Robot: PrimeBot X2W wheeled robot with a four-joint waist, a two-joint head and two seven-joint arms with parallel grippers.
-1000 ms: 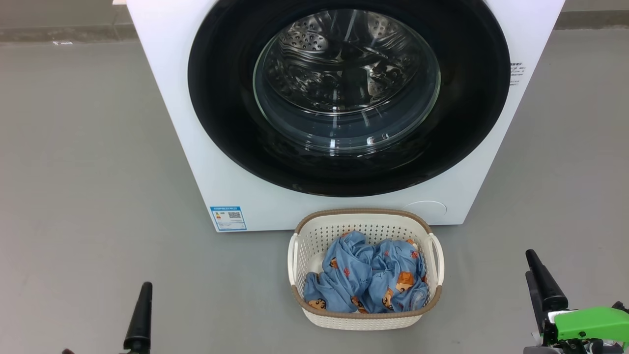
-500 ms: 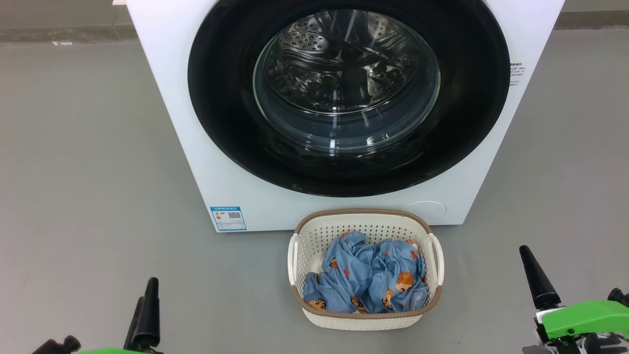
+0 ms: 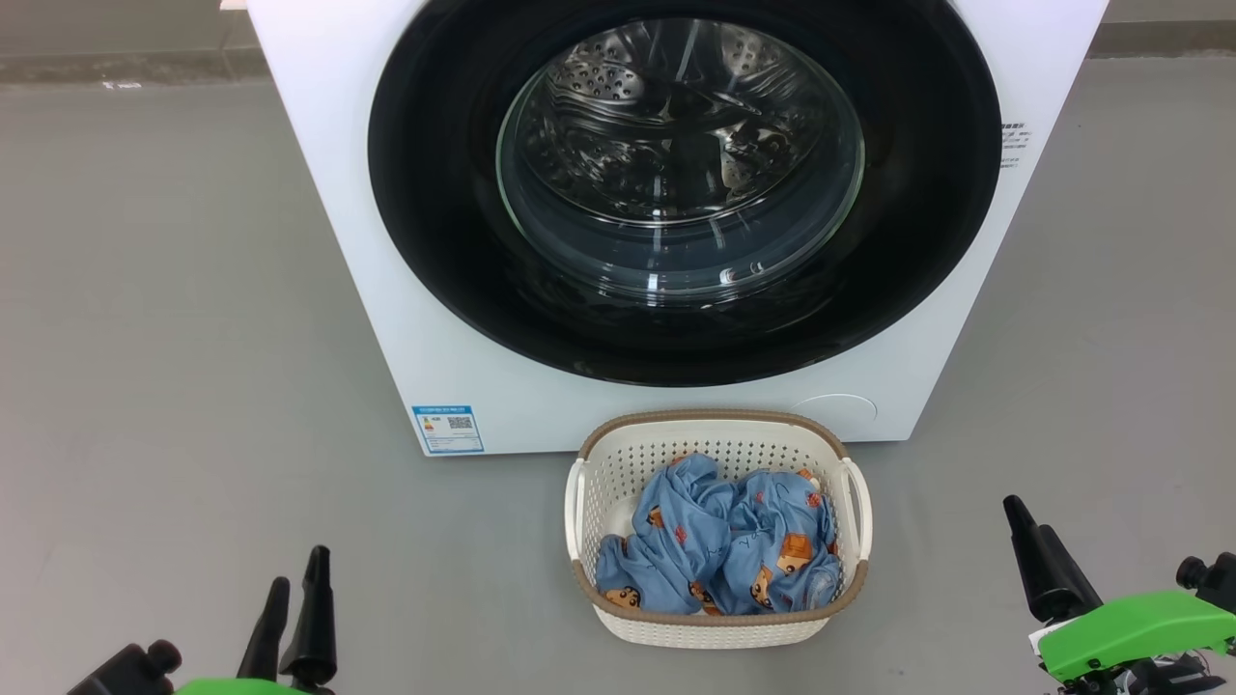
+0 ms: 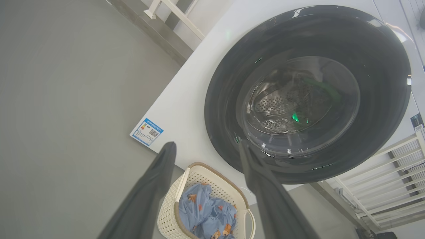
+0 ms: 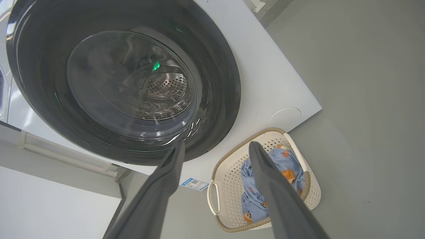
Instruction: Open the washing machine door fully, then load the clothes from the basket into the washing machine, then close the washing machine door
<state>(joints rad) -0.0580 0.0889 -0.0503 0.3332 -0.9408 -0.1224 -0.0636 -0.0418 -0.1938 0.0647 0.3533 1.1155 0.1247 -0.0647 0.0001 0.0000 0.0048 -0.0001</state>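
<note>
Clothes (image 3: 734, 550), light blue with small orange-brown figures, lay crumpled in the basket (image 3: 715, 632), which stood on the grey floor (image 3: 145, 338) just in front of the washing machine (image 3: 386, 290), near the round cover (image 3: 836, 407) low on its white front. We saw the washing machine door (image 3: 435, 193) shut flat against that front, its glossy black rim unbroken and the steel drum (image 3: 618, 87) showing through the clear glass bowl. A small blue label (image 3: 448, 429) sat at the machine's lower left corner. Our left hand (image 3: 298, 568) hung low on the left, well apart from the basket, its two dark fingers spread and released, grasping nothing. Our right hand (image 3: 1025, 516) hung low on the right, likewise well apart from the basket, fingers parted and empty. In both wrist views we looked between the spread fingers at the door and the basket.
</note>
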